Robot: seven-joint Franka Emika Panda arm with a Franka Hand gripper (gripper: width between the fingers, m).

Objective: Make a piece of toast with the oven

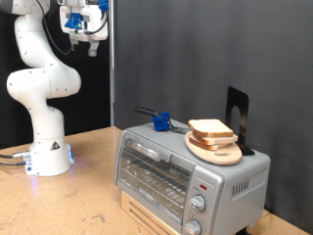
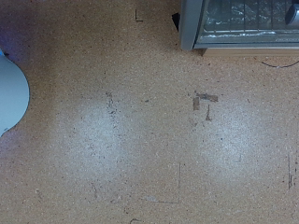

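The silver oven (image 1: 181, 174) stands on the wooden table at the exterior view's lower right, its glass door closed and two knobs on its front. Two slices of toast (image 1: 210, 129) are stacked on a round light-wood board (image 1: 217, 150) on top of the oven. My gripper (image 1: 83, 44) hangs high at the exterior view's top left, far from the oven, open, with nothing between its fingers. The wrist view looks straight down on the table (image 2: 140, 131) and catches a corner of the oven (image 2: 245, 24); the fingers do not show there.
The arm's white base (image 1: 47, 155) stands on the table at the exterior view's left and shows as a pale curve (image 2: 9, 93) in the wrist view. A blue object (image 1: 159, 121) and a black stand (image 1: 238, 117) sit on or behind the oven's top. A dark panel rises behind.
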